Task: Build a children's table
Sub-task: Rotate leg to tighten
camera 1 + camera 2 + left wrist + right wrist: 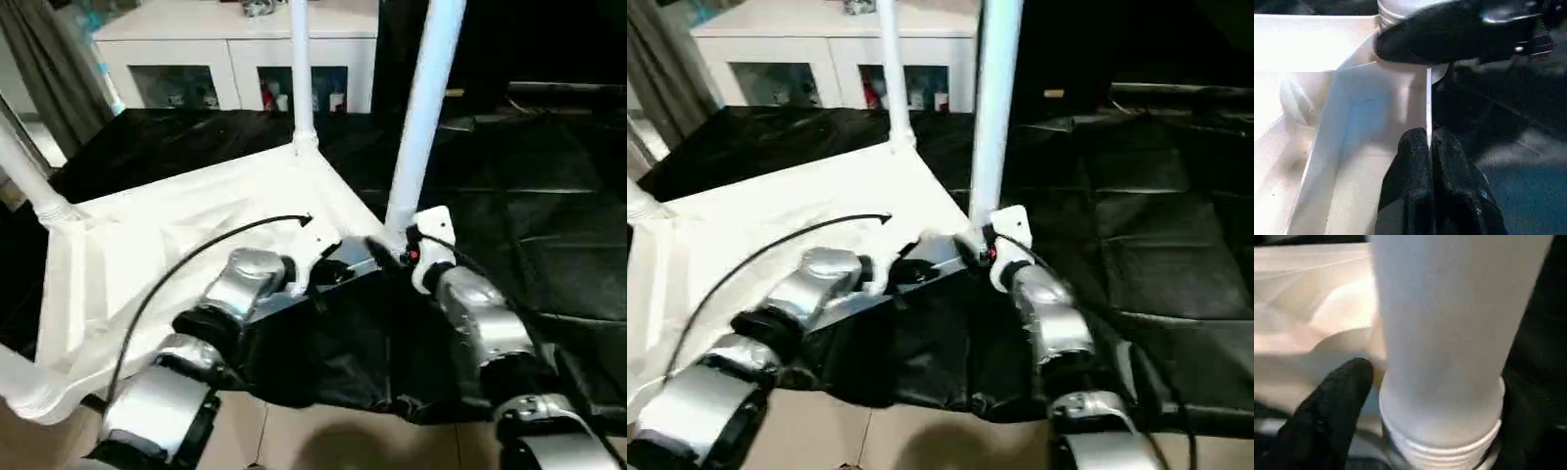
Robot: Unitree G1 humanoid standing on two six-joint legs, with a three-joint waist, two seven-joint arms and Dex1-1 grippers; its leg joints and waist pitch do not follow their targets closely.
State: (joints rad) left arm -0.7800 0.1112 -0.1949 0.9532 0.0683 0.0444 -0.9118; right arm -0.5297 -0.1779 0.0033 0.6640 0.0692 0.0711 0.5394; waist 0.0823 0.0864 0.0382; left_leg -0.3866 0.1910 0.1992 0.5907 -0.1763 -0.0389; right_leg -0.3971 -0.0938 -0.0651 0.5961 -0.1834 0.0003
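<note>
Table top (pixel 186 230) lies underside up; a leg (pixel 423 108) stands in its near corner socket; right pincer (pixel 1435 431) is open around that leg's base; left pincer (pixel 1430 161) pinches the top's rim beside it.

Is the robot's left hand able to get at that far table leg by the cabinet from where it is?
Probably not: the left hand is pinching the tabletop edge, and the far leg stands across it.

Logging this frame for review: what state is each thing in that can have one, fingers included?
Table top: upside down on the black sheet, ribbed underside up.
Near right leg: upright in its corner socket.
Far leg: upright in its socket.
Left leg: in its socket, leaning.
Left gripper: fingers shut on the table top's thin edge wall.
Right gripper: fingers around the near right leg's base.
</note>
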